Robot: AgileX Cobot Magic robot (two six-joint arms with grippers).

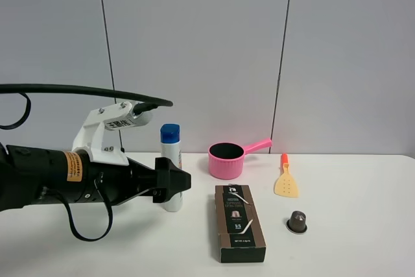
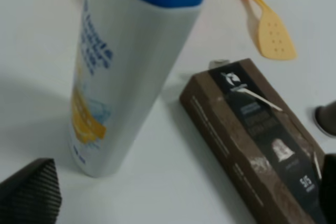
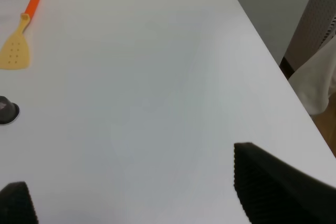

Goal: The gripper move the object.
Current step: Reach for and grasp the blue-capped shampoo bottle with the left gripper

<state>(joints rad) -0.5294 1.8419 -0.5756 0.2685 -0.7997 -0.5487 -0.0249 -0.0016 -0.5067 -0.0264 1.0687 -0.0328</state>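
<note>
The object, a tall white bottle with a blue cap, stands upright on the white table, left of the middle. My left gripper reaches in from the left at the height of the bottle's lower body and covers part of it. In the left wrist view the bottle fills the space ahead, nearer one finger pad than the other. The left gripper is open, and no pad visibly touches the bottle. My right gripper is open over bare table with nothing between its fingers. It does not show in the exterior high view.
A dark brown box lies just right of the bottle, close to my left gripper. Behind it stands a pink saucepan. Further right lie a yellow spatula and a small dark capsule. The table edge runs near my right gripper.
</note>
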